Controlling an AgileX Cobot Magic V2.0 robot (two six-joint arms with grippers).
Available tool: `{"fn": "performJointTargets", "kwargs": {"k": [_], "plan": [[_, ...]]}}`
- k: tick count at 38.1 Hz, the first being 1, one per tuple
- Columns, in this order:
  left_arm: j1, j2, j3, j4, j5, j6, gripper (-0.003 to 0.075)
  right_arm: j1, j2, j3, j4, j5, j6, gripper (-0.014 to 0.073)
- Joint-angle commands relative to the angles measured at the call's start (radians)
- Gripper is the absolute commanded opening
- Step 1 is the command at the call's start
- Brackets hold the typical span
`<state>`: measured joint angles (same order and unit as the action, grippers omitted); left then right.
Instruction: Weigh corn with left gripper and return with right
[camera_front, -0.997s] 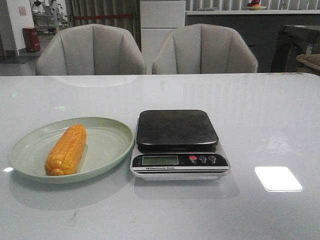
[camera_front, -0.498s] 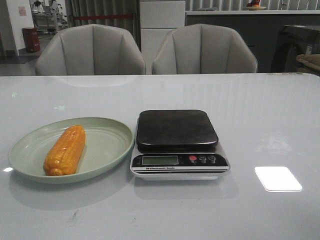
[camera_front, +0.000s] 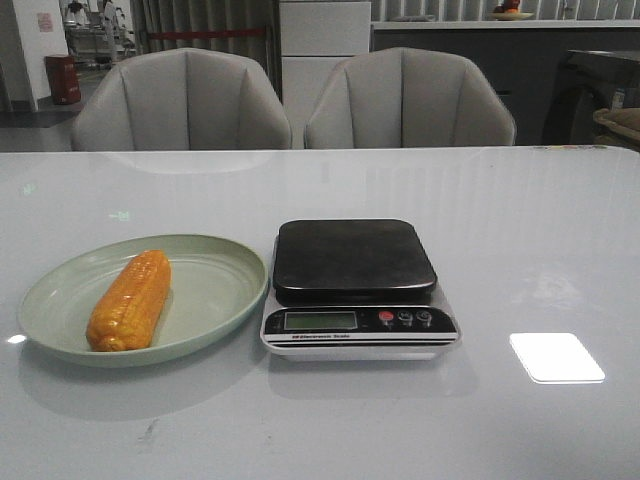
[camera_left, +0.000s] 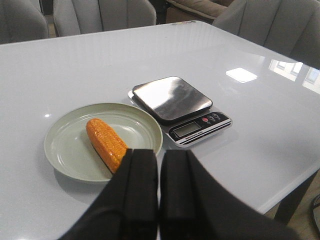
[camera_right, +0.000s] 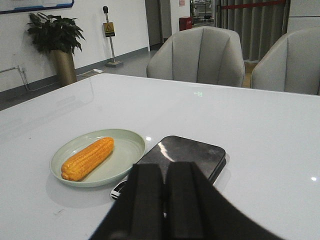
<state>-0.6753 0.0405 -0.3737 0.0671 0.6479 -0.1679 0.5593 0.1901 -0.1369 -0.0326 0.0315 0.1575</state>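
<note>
The orange-yellow corn (camera_front: 129, 300) lies on the pale green plate (camera_front: 215, 285) at the table's left; it also shows in the left wrist view (camera_left: 106, 143) and the right wrist view (camera_right: 88, 158). A kitchen scale (camera_front: 354, 260) with a dark pan stands right of the plate, its pan bare. My left gripper (camera_left: 159, 159) is shut and empty, held above the table near the plate's near rim. My right gripper (camera_right: 165, 172) is shut and empty, held above the table short of the scale (camera_right: 187, 152). Neither gripper shows in the front view.
Two grey chairs (camera_front: 185, 100) stand behind the table's far edge. A bright light patch (camera_front: 556, 357) lies on the table right of the scale. The table's corner and edge (camera_left: 300, 175) show in the left wrist view.
The corn has shifted slightly to the left on the plate. Nothing else has visibly changed.
</note>
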Motion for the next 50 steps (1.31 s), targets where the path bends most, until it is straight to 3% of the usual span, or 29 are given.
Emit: {"fn": "performJointTargets", "kwargs": {"k": [1,16,26,33,40,50], "plan": [[0.002,0.014,-0.025,0.003,-0.083,-0.002,0.0125,-0.005,0.007,-0.028,-0.013,-0.085,-0.009,0.0165],[0.028,0.016,0.024,-0.004,-0.108,-0.002,0.0125,-0.005,0.007,-0.028,-0.013,-0.085,-0.009,0.0165],[0.361,0.012,0.171,-0.002,-0.389,0.000,0.0125,-0.005,0.007,-0.028,-0.013,-0.085,-0.009,0.0165],[0.566,-0.066,0.307,-0.021,-0.509,0.000,0.0125,-0.005,0.007,-0.028,-0.013,-0.085,-0.009,0.0165],[0.639,-0.068,0.411,-0.021,-0.626,-0.002,0.0125,-0.005,0.007,-0.028,-0.013,-0.085,-0.009,0.0165],[0.635,-0.068,0.412,-0.019,-0.602,-0.002,0.0125,-0.005,0.007,-0.028,-0.013,-0.085,-0.009,0.0165]]}}
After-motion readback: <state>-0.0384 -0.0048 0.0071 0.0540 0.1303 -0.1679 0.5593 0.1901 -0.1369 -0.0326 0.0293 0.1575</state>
